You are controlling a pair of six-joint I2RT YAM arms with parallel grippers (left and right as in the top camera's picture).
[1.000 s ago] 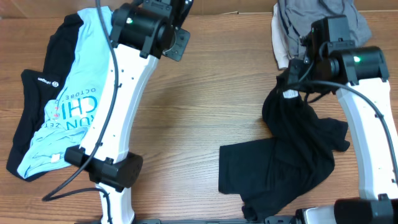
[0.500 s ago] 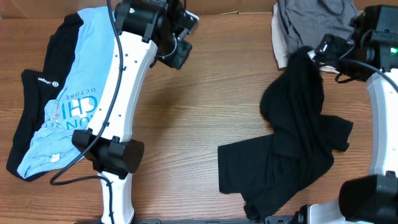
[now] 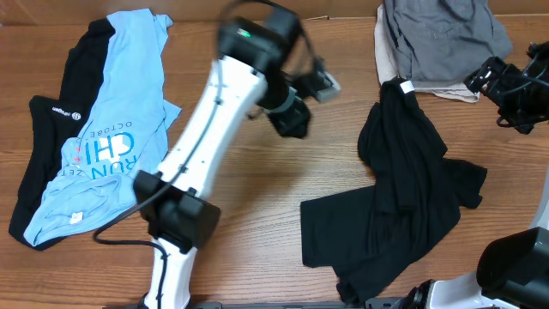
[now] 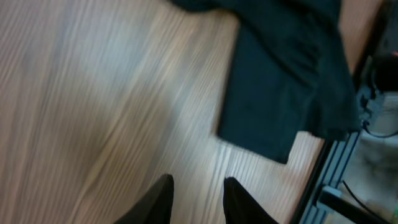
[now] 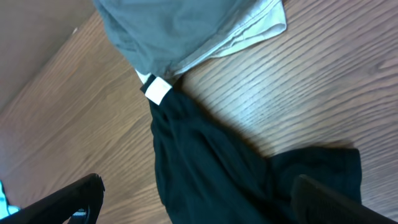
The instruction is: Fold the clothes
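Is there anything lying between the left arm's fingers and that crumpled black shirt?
Nothing visible does. In the left wrist view, only bare table lies between the fingers and the black shirt; the table edge lies beyond the shirt.

black shirt [image 3: 403,193]: 1 | black logo garment [image 3: 39,159]: 1 | light-blue tee [image 3: 120,103]: 1 | grey garment [image 3: 442,34]: 1

The left arm's long, smooth white link [image 3: 206,129] ran between bulky, rounded black joint housings [image 3: 176,219]. A thin black cable [image 3: 107,239] looped out near the lower housing. The left tool [image 4: 196,199] ended in two dark, tapering fingers [image 4: 158,199]. The right arm's wrist [image 3: 515,86] was black and angular. Lower down sat a rounded grey-black housing [image 3: 510,262]. The right tool [image 5: 196,183] bore two blunt black fingers [image 5: 74,196].
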